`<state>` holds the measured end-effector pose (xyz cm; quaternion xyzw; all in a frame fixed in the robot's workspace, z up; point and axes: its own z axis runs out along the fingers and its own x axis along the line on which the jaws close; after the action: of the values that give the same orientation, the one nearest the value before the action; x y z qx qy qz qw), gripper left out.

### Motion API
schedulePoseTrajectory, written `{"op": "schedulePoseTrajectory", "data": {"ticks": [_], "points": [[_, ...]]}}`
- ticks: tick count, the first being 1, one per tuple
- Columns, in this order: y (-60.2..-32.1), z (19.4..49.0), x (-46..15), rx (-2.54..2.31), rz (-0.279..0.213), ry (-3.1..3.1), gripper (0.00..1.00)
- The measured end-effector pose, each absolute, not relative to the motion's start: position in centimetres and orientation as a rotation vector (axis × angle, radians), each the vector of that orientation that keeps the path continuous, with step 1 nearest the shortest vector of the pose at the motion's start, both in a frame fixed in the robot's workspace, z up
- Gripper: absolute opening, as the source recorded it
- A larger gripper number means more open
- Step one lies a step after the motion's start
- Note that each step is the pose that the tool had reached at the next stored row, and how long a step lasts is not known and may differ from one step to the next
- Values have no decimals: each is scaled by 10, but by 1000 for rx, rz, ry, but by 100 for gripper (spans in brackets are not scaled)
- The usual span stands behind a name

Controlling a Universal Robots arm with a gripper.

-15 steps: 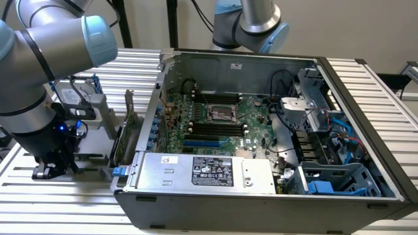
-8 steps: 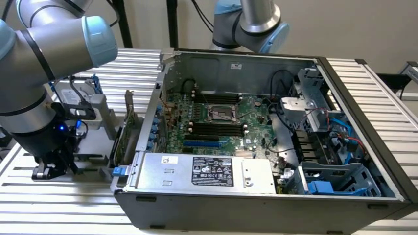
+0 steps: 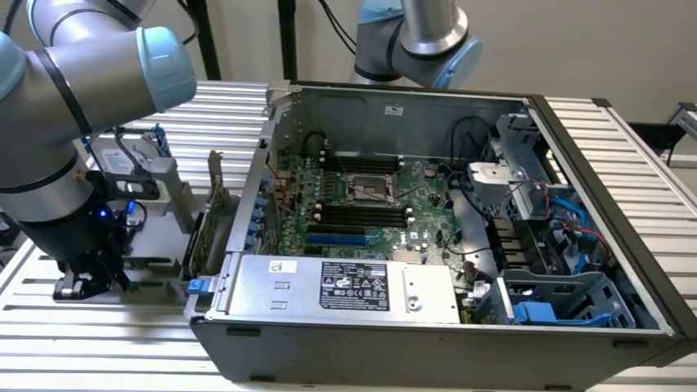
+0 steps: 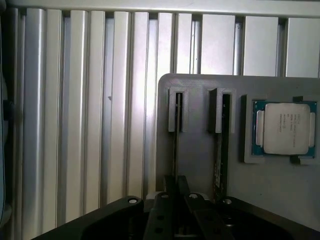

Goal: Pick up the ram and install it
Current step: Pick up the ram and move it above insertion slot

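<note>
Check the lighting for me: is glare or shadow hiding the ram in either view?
Wrist view: strong glare streaks on the aluminium slats, yet the ram reads as a dark edge-on line in the shadowed slot of the grey holder, jaws closed on it. Exterior view: even room light, little glare; the gripper reads dark against the slats, and inside the case it is dimmer.

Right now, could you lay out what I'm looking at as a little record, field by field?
arm: gripper lowered over a grey holder, at the exterior view's left of the open computer case
gripper: closed on the ram, a thin stick seen edge-on
ram: standing in its holder slot, not lifted out
neighbours: second stick in the next slot; silver processor in its own recess
memory slots: black, on the motherboard, look empty
</note>
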<state>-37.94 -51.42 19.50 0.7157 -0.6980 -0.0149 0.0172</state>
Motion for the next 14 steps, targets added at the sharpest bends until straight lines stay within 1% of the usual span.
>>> {"op": "schedulePoseTrajectory", "data": {"ticks": [14], "points": [[-515, 195, -379, 2233, -45, -2160, 13]]}}
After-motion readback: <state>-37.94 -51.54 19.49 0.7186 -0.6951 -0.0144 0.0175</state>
